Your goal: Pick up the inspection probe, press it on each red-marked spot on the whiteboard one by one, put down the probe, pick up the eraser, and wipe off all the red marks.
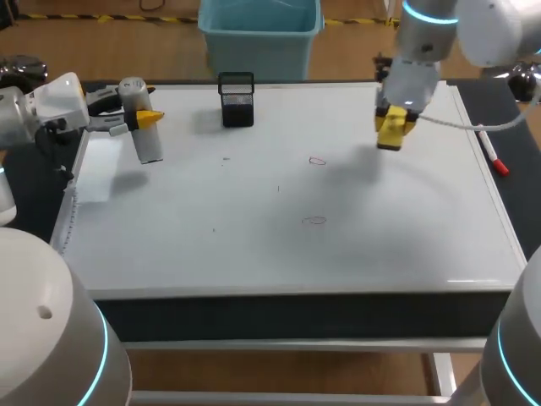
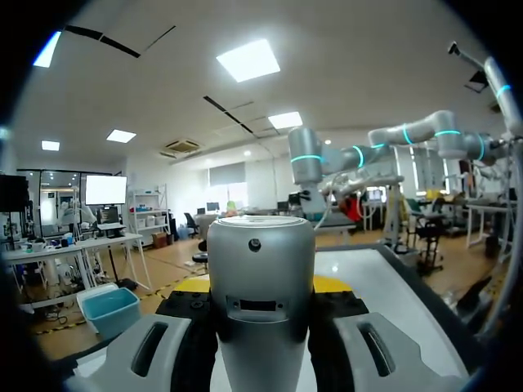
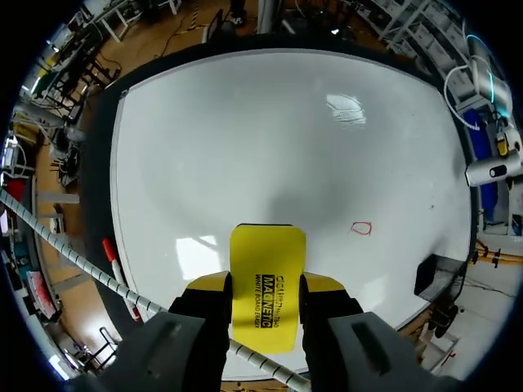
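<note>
Head view, supplemented by both wrist views: the whiteboard (image 1: 254, 245) covers nearly the whole tabletop (image 1: 296, 317). The left gripper (image 1: 149, 118) comes in over the left edge near the far-left corner. It is closed on the inspection probe (image 1: 150, 145), a silver cylinder held slightly tilted from upright; whether its lower end touches the board cannot be told. In the left wrist view the inspection probe (image 2: 261, 294) fills the space between the fingers of the left gripper (image 2: 261, 286), with yellow showing just behind it on both sides. The right gripper (image 1: 394, 128) hangs over the far-right part of the whiteboard and grips the eraser (image 1: 390, 135), a yellow block. In the right wrist view the eraser (image 3: 267, 278) is clamped between the two yellow-tipped fingers (image 3: 208, 284) of the right gripper (image 3: 267, 286), above the whiteboard (image 3: 270, 139). Two small red marks lie near the middle of the board, one towards the far edge (image 1: 317, 161) and one towards the near edge (image 1: 314, 221). One of the red marks (image 3: 361, 229) appears just ahead of and beside the eraser. A black mesh holder (image 1: 237, 100) stands at the far edge, seen also from the right wrist (image 3: 433, 278). A red-capped marker (image 1: 492, 154) lies along the right edge (image 3: 114, 257). A white cable (image 1: 456, 125) runs from the right gripper towards that edge.
</note>
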`<state>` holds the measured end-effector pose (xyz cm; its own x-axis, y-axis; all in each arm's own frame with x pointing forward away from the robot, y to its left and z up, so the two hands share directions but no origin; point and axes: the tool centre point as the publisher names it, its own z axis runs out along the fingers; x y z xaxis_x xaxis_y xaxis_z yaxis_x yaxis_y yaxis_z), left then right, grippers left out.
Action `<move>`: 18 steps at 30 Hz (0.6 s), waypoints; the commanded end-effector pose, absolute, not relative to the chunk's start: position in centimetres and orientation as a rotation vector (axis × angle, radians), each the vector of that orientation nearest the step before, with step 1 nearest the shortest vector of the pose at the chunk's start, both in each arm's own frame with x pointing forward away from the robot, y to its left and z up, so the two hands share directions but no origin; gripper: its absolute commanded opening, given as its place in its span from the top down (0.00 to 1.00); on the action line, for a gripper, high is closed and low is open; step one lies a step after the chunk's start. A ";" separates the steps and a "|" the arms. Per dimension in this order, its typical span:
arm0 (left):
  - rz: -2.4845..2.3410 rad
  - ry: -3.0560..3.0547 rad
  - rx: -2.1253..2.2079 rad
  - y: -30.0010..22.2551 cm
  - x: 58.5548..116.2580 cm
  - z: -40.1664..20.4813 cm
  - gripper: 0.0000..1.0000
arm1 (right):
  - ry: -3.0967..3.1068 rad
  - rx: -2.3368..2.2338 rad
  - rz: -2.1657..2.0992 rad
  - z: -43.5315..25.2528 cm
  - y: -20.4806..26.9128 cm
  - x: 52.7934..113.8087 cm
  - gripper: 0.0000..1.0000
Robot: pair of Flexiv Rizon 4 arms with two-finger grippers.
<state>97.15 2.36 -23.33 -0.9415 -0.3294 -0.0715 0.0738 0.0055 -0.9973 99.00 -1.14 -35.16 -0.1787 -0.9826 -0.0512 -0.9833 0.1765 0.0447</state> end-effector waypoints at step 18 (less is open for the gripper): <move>-2.012 1.998 -0.267 2.3 97.0 -23.2 1.00 | 2.257 -2.251 0.095 -37.1 11.8 98.1 1.00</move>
<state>97.12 2.38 -23.32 -0.9412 -0.3303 -0.0714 0.0737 0.0055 -0.9973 97.83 10.73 -36.95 -0.0112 -0.9974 -0.0718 -0.9971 0.0057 0.0762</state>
